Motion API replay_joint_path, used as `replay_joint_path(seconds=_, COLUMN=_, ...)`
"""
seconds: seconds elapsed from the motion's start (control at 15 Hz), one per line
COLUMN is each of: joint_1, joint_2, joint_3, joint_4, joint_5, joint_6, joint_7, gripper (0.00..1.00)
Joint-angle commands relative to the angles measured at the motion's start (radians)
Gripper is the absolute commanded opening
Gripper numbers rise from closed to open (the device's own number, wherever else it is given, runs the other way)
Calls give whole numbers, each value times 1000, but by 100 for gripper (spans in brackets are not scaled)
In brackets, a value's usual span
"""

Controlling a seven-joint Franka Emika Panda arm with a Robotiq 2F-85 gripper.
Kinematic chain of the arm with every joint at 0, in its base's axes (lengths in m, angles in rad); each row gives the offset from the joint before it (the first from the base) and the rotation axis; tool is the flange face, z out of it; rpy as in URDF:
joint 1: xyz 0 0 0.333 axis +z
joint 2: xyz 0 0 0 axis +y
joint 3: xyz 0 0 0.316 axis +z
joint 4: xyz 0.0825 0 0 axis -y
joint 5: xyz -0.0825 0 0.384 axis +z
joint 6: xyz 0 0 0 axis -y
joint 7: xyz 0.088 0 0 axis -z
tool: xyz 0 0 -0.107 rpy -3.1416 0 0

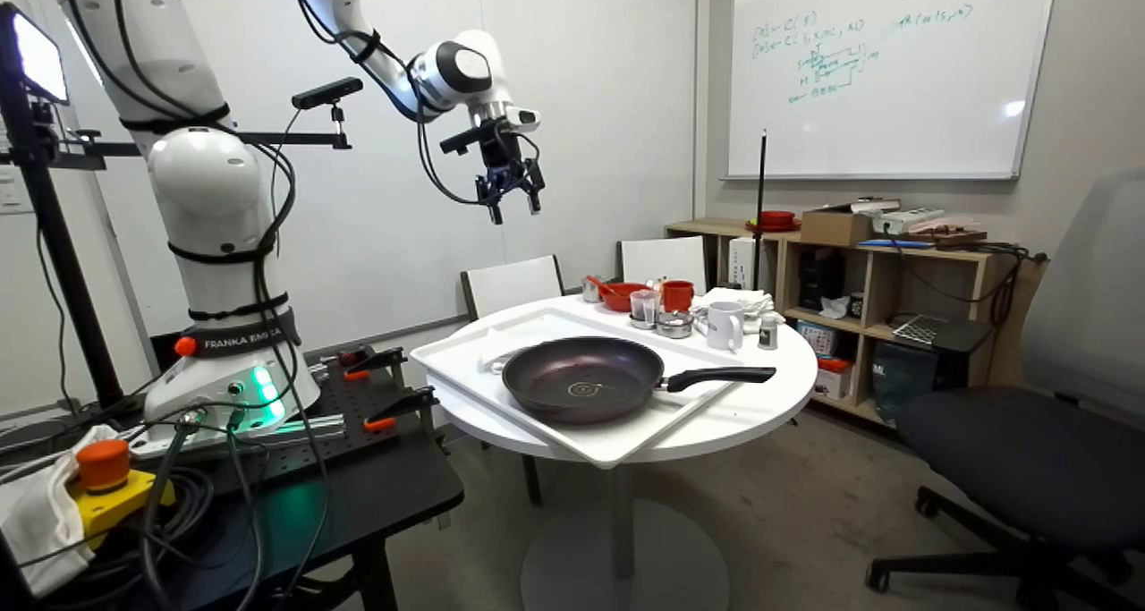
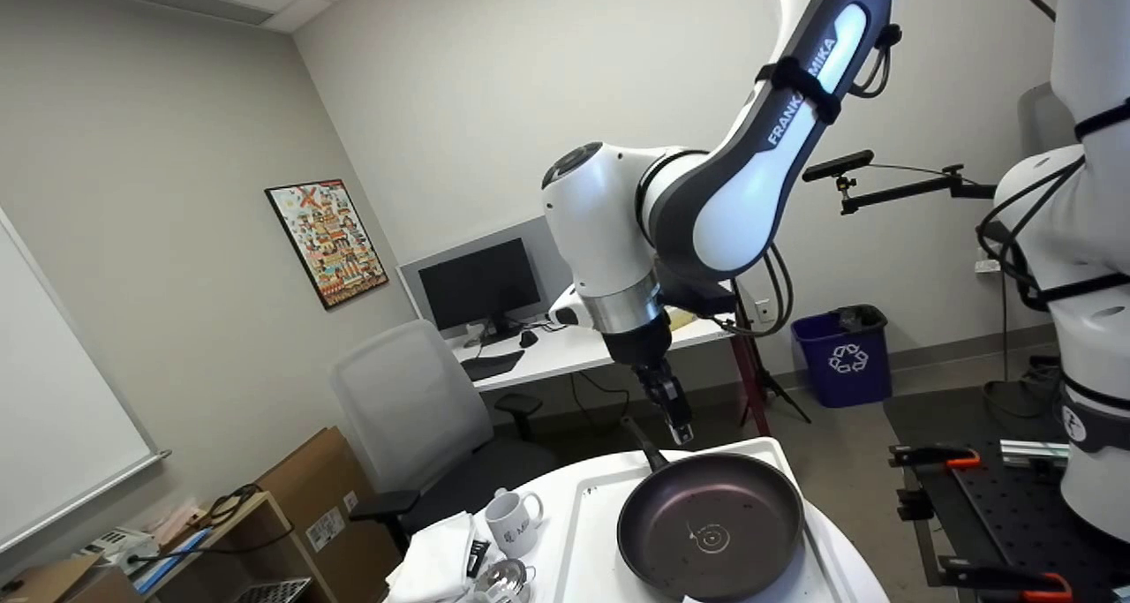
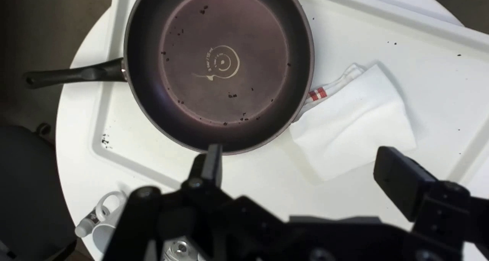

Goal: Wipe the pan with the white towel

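Observation:
A large dark pan (image 3: 229,28) lies on a white tray (image 3: 431,77), base down, with its straight black handle (image 3: 74,75) reaching past the tray's rim. Small dark specks dot its inside. In the wrist view the white towel (image 3: 355,123) lies folded flat beside the pan, opposite the handle. Its red-striped end meets the pan's edge. In an exterior view only a small part of the towel (image 1: 494,352) shows behind the pan (image 1: 581,374). My gripper (image 1: 516,215) hangs high above the table, pointing down. Its jaws stand wide apart with nothing between them.
A white mug (image 1: 723,326), a small bottle (image 1: 767,334), a red bowl (image 1: 621,298), a red mug (image 1: 677,296) and a metal tin (image 1: 674,325) crowd the round table's far side. A pile of white cloths (image 2: 433,563) sits there too. Chairs surround the table.

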State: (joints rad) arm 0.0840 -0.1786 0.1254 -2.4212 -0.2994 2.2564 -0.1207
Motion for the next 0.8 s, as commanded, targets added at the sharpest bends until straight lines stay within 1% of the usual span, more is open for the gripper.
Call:
replay_joint_path(seconds=0.0, joint_1=12, joint_2=103, joint_3=-2, joint_4=32, joint_5=-53, joint_6=102, joint_7=-64, gripper=100)
replay_joint_path(seconds=0.13, joint_1=19, joint_2=152, joint_3=-6, joint_4=35, joint_5=-36, joint_6=161, joint_7=-128, gripper=100)
replay_joint_path(seconds=0.27, joint_1=26, joint_2=201, joint_3=-7, joint_4=45, joint_5=13, joint_6=205, joint_7=-218, gripper=100)
replay_joint_path(seconds=0.4, joint_1=28, joint_2=248, joint_3=-1, joint_4=62, joint_5=70, joint_6=226, joint_7=-310, gripper=100)
replay_joint_path(seconds=0.6, joint_1=19, joint_2=327, joint_3=13, joint_4=114, joint_5=161, joint_6=197, joint_7=-452, gripper=100)
replay_joint_path(seconds=0.73, joint_1=3, joint_2=382, joint_3=31, joint_4=165, joint_5=246, joint_6=137, joint_7=-574, gripper=100)
